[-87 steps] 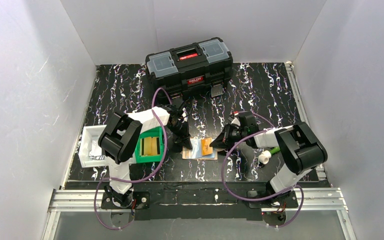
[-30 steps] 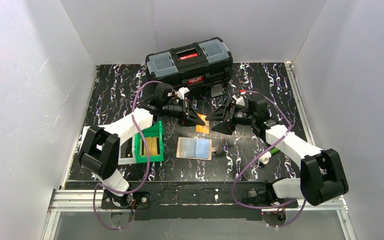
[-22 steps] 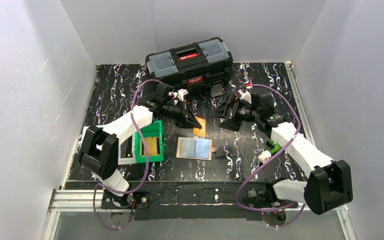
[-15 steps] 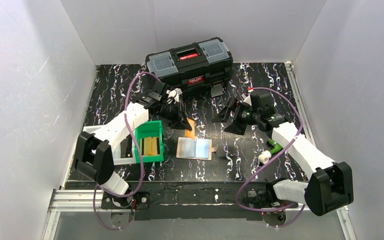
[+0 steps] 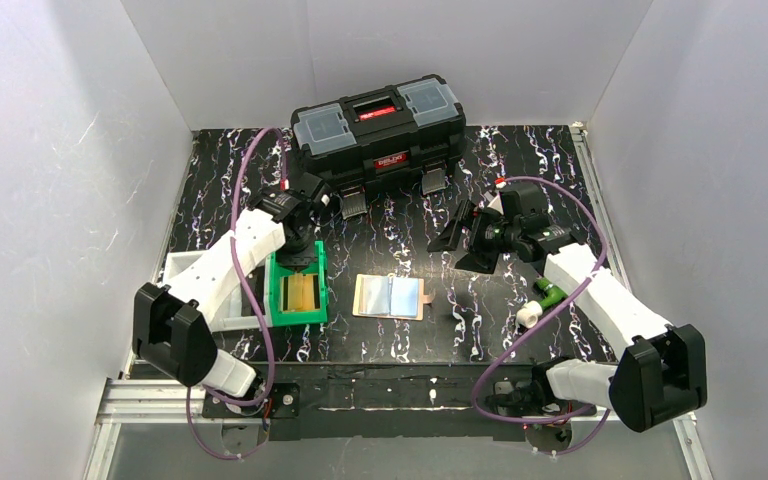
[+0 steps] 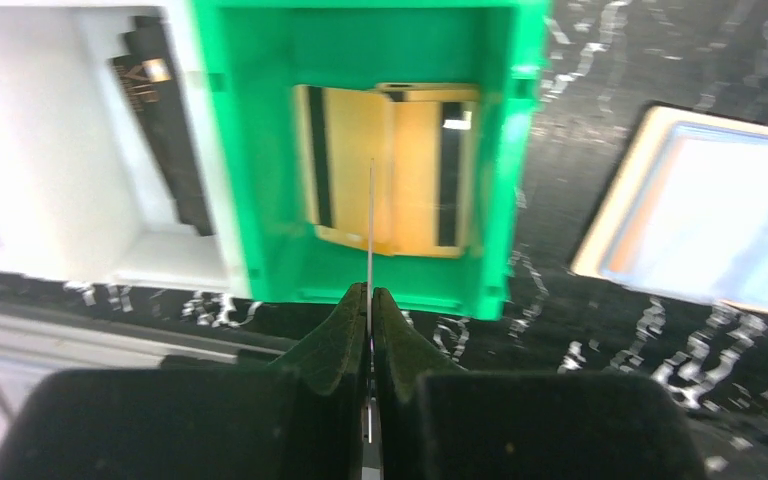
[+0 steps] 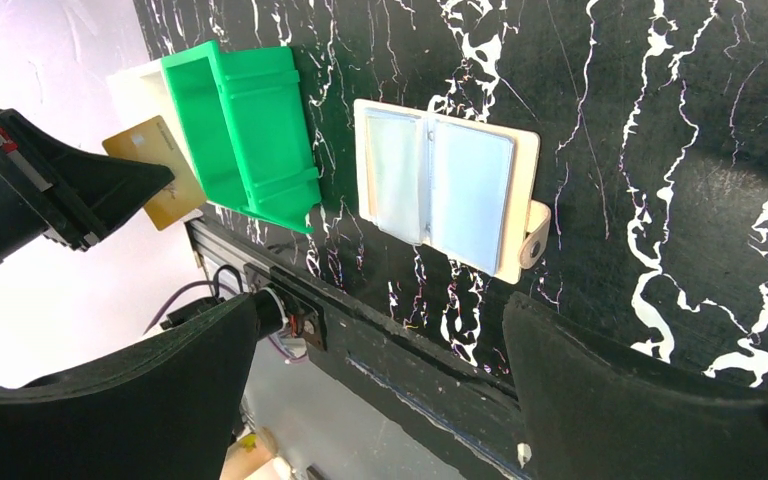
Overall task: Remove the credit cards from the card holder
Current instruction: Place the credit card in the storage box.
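Left jaws are pressed together on an orange-tan card, pinched by one edge. The left wrist view shows it edge-on, a thin line rising from the left gripper. Right jaws are spread wide and hold nothing. The right gripper hangs right of centre in the overhead view, apart from every object.

The card is above the green bin, left of centre and well clear of the holder. The holder lies open and flat at mid-frame. Both its halves show pale blue; whether that is a second card cannot be told. Gold striped slabs lie in the bin, and a white tray adjoins its left side.

Judgement: the step in hand is depositing the extracted card. The next move calls for lowering over the bin and parting the left jaws, then checking the holder for a remaining card.
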Available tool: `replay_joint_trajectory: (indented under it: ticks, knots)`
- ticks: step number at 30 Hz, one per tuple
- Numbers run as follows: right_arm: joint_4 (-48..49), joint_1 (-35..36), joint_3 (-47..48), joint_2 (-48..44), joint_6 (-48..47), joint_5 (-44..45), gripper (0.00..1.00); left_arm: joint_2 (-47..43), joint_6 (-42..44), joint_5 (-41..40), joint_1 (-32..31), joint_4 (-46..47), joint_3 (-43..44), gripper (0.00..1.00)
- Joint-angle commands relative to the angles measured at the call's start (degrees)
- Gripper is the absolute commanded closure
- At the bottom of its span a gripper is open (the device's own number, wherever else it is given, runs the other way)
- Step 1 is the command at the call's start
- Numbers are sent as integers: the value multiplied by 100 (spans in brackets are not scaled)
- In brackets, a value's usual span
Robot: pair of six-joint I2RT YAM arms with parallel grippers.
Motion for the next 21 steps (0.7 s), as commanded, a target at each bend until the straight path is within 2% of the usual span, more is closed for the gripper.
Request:
replay_joint_trajectory:
  ticks: [1,8,18,21]
  knots:
    - [19,-27,232,107,-210,-170,2,172,31,-1429,3,-626,-56,100]
    - [35,-27,233,119,-230,-216,2,649,-12,-1663,4,-594,-145,100]
    - [61,-27,146,86,-214,-225,2,911,44,-1378,3,-256,-280,100]
    - [49,-27,129,46,-224,-207,2,989,45,-1347,4,-242,-274,96]
